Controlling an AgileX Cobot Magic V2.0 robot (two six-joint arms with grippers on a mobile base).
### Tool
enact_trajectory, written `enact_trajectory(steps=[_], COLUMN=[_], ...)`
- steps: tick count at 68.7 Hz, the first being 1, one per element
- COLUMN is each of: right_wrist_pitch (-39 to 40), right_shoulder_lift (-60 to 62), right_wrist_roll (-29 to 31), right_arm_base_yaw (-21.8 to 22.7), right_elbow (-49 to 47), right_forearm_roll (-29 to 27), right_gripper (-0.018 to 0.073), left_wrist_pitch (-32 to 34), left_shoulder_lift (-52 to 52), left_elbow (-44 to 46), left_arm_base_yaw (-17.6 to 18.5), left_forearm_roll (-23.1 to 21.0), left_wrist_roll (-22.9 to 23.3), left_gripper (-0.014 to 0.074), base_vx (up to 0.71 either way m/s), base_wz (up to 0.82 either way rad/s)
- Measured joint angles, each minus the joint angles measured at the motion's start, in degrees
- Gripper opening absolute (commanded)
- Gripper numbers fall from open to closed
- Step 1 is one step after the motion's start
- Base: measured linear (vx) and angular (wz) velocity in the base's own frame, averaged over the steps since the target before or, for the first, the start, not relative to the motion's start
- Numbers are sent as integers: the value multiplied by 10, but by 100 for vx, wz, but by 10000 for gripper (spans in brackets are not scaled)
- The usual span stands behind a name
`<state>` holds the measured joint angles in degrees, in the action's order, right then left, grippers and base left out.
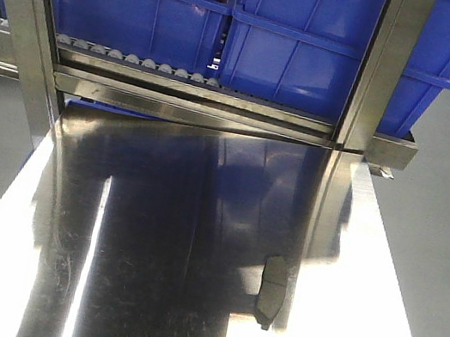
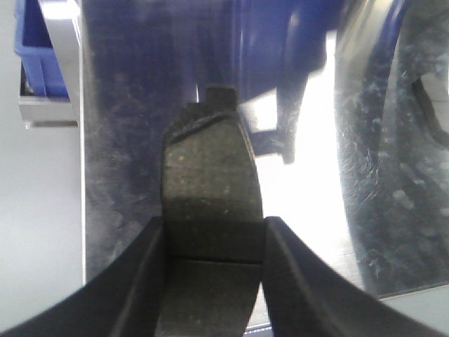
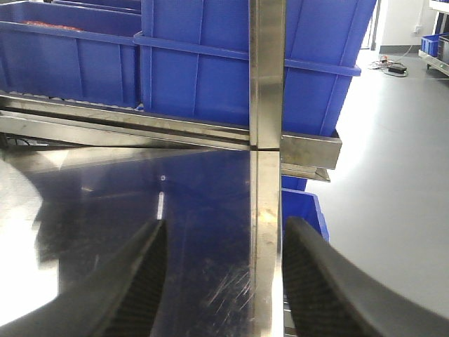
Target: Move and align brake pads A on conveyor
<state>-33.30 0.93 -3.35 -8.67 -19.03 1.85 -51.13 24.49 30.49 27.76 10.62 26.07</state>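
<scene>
The left tool (image 2: 214, 226) was clenched on one brake pad (image 2: 210, 175) above the steel table (image 1: 145, 277); the right tool (image 3: 224, 225) hung released, empty; another pad (image 1: 271, 292) lay on the table; a roller conveyor showed under the blue bins.

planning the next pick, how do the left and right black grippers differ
The left black gripper clamps a flat dark-grey brake pad; the right black gripper holds nothing. Left jaws sit close on the pad; right jaws stand wide apart. Both overlook the shiny steel tabletop.
</scene>
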Motion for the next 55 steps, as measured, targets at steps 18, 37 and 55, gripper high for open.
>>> enact_trajectory(steps=[18,37,55], right_wrist_pitch=[0,0,0], right_shoulder_lift=[0,0,0], right_wrist_roll=[0,0,0], right_arm_base_yaw=[0,0,0], right_elbow=[0,0,0], right_forearm_roll=[0,0,0], right_gripper=[361,361,361], left_wrist_pitch=[-2,-6,-11], left_shoulder_lift=[-93,-103,-103], left_elbow=[-9,-9,-9], left_arm_base_yaw=[0,0,0], left_forearm_roll=[8,8,8], left_wrist_roll=[0,0,0], left_gripper=[-6,-6,-6], base_vx=[0,0,0], base_wz=[0,0,0])
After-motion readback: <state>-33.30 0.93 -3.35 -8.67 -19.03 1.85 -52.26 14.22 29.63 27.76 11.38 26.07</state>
